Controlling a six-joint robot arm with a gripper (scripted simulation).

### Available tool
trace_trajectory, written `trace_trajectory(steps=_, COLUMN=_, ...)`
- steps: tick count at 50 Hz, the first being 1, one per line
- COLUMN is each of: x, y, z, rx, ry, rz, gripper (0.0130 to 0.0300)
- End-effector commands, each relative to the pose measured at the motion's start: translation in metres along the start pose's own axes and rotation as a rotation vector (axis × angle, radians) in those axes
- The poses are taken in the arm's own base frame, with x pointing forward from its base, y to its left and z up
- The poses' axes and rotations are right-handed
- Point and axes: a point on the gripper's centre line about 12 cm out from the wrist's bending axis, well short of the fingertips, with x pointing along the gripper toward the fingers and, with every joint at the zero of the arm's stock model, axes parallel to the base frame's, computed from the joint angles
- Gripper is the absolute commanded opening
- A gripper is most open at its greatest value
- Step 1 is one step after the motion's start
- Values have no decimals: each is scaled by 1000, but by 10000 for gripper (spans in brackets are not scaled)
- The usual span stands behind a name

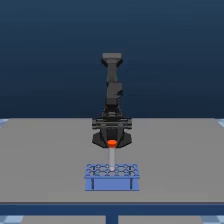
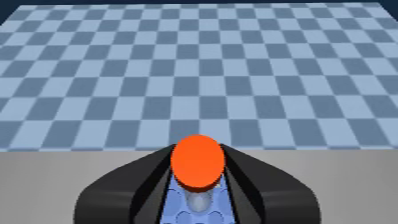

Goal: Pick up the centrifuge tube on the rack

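**Tube handling: light, slick, best held just under the cap**

Fingers (image 2: 240, 187) of the gripper (image 2: 197, 192) show in the wrist view as two dark curved shapes, one on each side of the tube's orange cap and upper body. They sit very close to it, and the tube hangs clear of the rack, so the grip is closed on it. In the exterior view the gripper (image 1: 112, 140) hangs straight down over the rack, with the cap right at its lower end.

The tube (image 1: 112, 155) hangs upright, its whitish body running down from the cap and ending above the middle of the blue rack (image 1: 112, 177). Its lower tip is in view above the holes, so it looks lifted out of the rack.

As a judgement: the tube should be very light and fairly stiff, but smooth and round, so it may slip or twist between flat pads. The safest hold is on the straight part just below the cap, where the wider cap acts as a stop. Squeeze only moderately. Lift straight up, since a sideways pull could jam the tube and drag the light rack along the grey desk (image 1: 45, 160).
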Motion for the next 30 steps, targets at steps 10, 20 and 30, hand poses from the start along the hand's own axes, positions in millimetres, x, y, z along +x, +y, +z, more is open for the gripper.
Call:
trace_trajectory(steps=10, x=-1, y=0, z=2, rx=-8, ry=0, rz=1, gripper=130)
trace_trajectory(steps=20, x=-3, y=0, z=5, rx=-8, ry=0, rz=0, gripper=130)
trace_trajectory(steps=30, x=-5, y=0, z=9, rx=-8, ry=0, rz=0, gripper=130)
